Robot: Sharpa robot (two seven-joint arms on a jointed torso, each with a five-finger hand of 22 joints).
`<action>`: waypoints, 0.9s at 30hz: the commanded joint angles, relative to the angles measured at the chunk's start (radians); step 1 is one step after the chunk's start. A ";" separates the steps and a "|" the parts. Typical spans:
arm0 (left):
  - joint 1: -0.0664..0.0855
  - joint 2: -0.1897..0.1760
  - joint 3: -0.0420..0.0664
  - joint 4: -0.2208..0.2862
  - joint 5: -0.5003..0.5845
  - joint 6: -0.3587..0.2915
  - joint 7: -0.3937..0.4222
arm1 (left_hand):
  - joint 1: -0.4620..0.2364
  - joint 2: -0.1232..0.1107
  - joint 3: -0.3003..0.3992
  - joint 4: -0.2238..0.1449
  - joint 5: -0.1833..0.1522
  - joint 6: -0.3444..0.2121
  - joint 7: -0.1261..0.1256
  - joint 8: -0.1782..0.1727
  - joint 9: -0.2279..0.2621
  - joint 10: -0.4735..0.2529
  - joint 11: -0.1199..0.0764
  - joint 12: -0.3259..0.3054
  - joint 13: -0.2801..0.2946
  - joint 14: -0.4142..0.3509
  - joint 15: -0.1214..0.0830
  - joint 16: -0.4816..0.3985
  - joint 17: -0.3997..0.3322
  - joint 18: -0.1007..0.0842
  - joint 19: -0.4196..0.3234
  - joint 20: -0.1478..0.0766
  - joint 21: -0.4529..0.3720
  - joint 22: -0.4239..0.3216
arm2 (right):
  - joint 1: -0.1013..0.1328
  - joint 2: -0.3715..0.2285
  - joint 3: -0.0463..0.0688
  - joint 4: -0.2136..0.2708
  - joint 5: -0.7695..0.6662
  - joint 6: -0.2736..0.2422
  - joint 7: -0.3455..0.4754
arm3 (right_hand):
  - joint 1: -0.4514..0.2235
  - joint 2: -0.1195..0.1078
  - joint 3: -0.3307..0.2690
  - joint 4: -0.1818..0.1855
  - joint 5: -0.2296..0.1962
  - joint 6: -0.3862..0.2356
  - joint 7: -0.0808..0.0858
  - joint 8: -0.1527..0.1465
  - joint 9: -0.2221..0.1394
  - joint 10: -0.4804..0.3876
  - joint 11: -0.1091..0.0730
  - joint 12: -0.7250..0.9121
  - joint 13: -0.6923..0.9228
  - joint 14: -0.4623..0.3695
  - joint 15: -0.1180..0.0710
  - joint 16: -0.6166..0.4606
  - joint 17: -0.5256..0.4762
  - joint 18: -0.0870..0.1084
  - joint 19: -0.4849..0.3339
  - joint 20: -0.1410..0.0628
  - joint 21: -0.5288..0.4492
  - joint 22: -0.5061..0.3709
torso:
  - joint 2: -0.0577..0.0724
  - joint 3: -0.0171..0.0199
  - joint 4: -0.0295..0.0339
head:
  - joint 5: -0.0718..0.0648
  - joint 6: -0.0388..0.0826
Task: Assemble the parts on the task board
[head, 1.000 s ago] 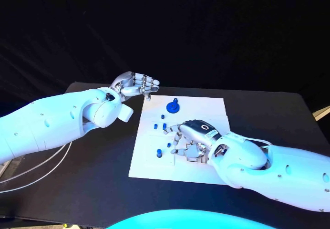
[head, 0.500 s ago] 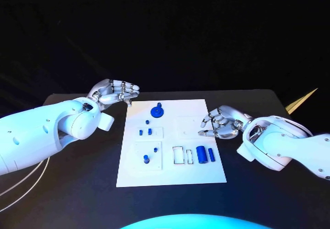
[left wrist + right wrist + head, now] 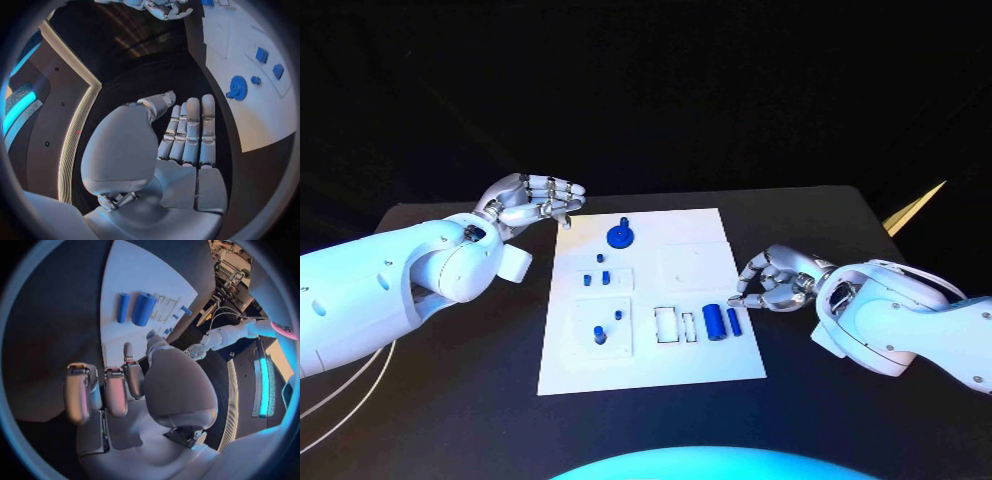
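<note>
Head view: left hand (image 3: pixel 531 200) and right hand (image 3: pixel 773 277) curled, empty, flanking unlabelled task board (image 3: pixel 689 365).

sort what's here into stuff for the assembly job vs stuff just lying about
For the job:
task board
blue gear
two blue cylinders
small blue pegs
left robot hand
right robot hand

Lying about:
black table

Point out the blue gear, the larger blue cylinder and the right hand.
Blue gear (image 3: pixel 620 237), head view, on its round disc.
Larger blue cylinder (image 3: pixel 714 322), head view, mid-length of its body.
Right hand (image 3: pixel 772 279), head view, on the curled fingers' backs.
</note>
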 commanded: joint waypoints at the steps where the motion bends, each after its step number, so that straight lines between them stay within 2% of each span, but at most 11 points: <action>1: -0.002 0.001 0.001 0.004 0.002 0.003 0.003 | -0.022 0.012 -0.024 0.008 0.020 -0.003 0.009 0.004 -0.002 -0.015 0.004 0.017 -0.005 -0.010 -0.002 -0.013 -0.011 0.005 0.002 -0.003 -0.016 -0.011 | -0.014 0.013 0.000 -0.002 -0.019 -0.005 -0.019 | -0.037 0.001 -0.055 0.006 0.008 0.007 0.002 0.018 0.003 0.030 -0.006 0.018 0.112 0.082 -0.004 0.018 0.172 -0.025 0.082 -0.016 0.030 0.233 | -0.002 -0.0010 -0.0001 | 0.004 -0.005; 6: -0.002 -0.002 0.001 0.004 0.003 0.003 0.001 | -0.022 0.012 -0.024 0.008 0.020 -0.003 0.009 0.004 -0.002 -0.015 0.004 0.017 -0.005 -0.010 -0.002 -0.013 -0.011 0.005 0.002 -0.003 -0.016 -0.011 | -0.030 0.038 -0.001 -0.006 -0.033 -0.008 -0.028 | -0.045 0.002 -0.074 0.005 0.007 0.010 0.001 0.018 0.002 0.032 -0.006 0.021 0.116 0.082 -0.004 0.019 0.176 -0.026 0.083 -0.017 0.034 0.236 | 0.000 -0.0023 -0.0007 | 0.005 -0.007; 10: -0.002 -0.004 0.001 0.005 0.003 0.002 0.000 | -0.023 0.012 -0.024 0.009 0.019 -0.003 0.009 0.004 -0.002 -0.015 0.004 0.018 -0.005 -0.010 -0.001 -0.014 -0.012 0.005 0.002 -0.002 -0.018 -0.012 | -0.039 0.060 -0.001 -0.009 -0.039 -0.006 -0.032 | -0.046 0.003 -0.078 0.005 0.007 0.012 0.001 0.019 0.002 0.030 -0.007 0.018 0.114 0.082 -0.004 0.019 0.176 -0.026 0.083 -0.017 0.034 0.236 | 0.000 -0.0020 -0.0006 | 0.007 -0.007; 16: -0.002 -0.006 0.001 0.006 0.003 0.002 -0.003 | -0.023 0.012 -0.024 0.009 0.019 -0.003 0.009 0.004 -0.002 -0.015 0.004 0.018 -0.005 -0.010 -0.001 -0.014 -0.012 0.005 0.002 -0.002 -0.018 -0.012 | -0.043 0.074 -0.001 -0.012 -0.050 0.008 -0.041 | -0.048 0.005 -0.085 0.005 0.007 0.014 0.000 0.020 0.001 0.030 -0.007 0.017 0.114 0.082 -0.005 0.019 0.176 -0.026 0.083 -0.017 0.034 0.236 | 0.000 -0.0018 -0.0019 | 0.009 -0.009; 27: -0.002 -0.008 0.001 0.006 0.003 0.006 -0.007 | -0.023 0.012 -0.024 0.009 0.019 -0.003 0.009 0.004 -0.002 -0.015 0.004 0.018 -0.005 -0.010 -0.001 -0.014 -0.012 0.005 0.002 -0.002 -0.018 -0.012 | -0.051 0.097 -0.001 -0.025 -0.078 0.045 -0.075 | -0.068 0.019 -0.135 0.007 0.008 0.030 -0.005 0.026 0.001 0.026 -0.011 0.010 0.113 0.081 -0.008 0.019 0.176 -0.026 0.082 -0.019 0.032 0.236 | -0.001 -0.0011 -0.0014 | 0.012 -0.013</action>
